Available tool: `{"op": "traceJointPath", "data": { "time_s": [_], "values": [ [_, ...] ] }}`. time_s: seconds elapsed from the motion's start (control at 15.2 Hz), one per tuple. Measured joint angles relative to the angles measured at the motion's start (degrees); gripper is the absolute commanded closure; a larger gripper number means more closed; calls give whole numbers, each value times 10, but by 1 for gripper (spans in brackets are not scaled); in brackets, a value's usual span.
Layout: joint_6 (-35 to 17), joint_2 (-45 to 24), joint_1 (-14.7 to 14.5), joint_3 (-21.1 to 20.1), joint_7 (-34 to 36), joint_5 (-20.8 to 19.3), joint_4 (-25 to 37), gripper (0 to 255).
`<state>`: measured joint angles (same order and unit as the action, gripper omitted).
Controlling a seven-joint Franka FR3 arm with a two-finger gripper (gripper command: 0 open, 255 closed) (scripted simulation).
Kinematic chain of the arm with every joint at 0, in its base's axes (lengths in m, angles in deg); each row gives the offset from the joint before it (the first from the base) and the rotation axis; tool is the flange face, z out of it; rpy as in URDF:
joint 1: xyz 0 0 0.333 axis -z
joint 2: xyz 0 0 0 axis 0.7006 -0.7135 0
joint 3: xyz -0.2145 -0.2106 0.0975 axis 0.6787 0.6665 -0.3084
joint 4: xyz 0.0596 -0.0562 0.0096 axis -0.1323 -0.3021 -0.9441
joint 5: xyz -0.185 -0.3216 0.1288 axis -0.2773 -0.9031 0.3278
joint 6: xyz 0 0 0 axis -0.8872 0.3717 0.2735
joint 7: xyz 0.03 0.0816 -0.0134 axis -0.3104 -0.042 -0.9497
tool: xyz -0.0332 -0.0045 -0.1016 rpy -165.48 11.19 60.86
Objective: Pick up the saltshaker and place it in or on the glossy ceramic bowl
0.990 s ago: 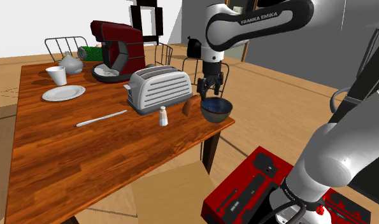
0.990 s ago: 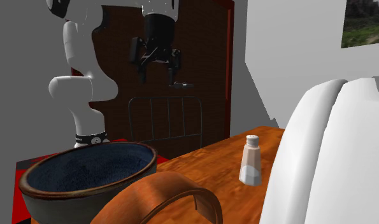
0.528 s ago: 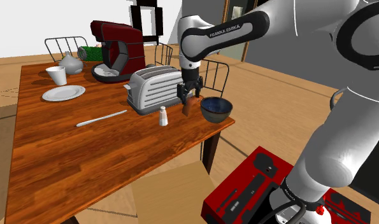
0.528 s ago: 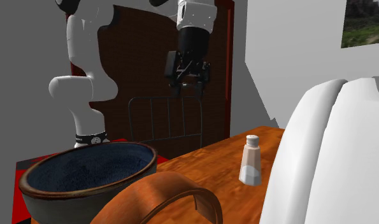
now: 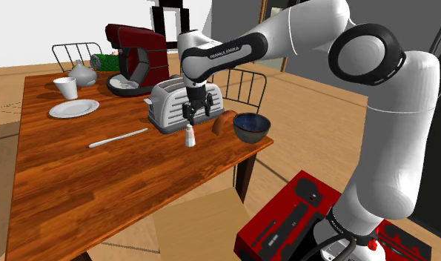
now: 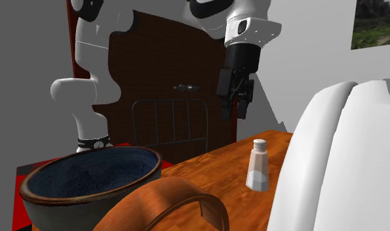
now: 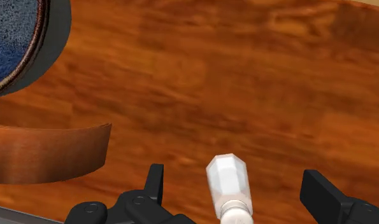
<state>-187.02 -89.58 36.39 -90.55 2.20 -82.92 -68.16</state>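
The saltshaker (image 5: 189, 136) is a small white shaker with a pale cap, upright on the wooden table (image 5: 100, 178) in front of the toaster. My black gripper (image 5: 194, 115) hangs open just above it. In the wrist view the shaker's cap (image 7: 228, 180) lies between the two fingers (image 7: 155, 182), which stand wide apart without touching it. The dark blue bowl (image 5: 252, 126) with a brown rim sits near the table's corner, to the shoulder view's right of the shaker. The second exterior view shows the gripper (image 6: 234, 108) above and slightly left of the shaker (image 6: 257, 165), with the bowl (image 6: 88, 177) in front.
A silver toaster (image 5: 183, 104) stands right behind the shaker. A brown curved piece (image 5: 223, 122) lies between shaker and bowl. Farther back are a red coffee machine (image 5: 137, 59), a plate (image 5: 73, 108), a cup (image 5: 65, 87) and a knife (image 5: 118, 138). The table edge runs close by the bowl.
The gripper has swung from above the bowl toward the shoulder view's left, past the brown piece, and now hangs lower over the saltshaker. Shaker and bowl have not moved.
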Motion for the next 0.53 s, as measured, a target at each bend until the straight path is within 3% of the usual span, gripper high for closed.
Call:
{"op": "traceJointPath", "data": {
  "time_s": [0.26, 0.53],
  "values": [
    [12, -86, -19, 0, 12, -23, 98, 0],
    [-6, -107, -22, 2, 15, -29, 101, 0]
  ]
}}
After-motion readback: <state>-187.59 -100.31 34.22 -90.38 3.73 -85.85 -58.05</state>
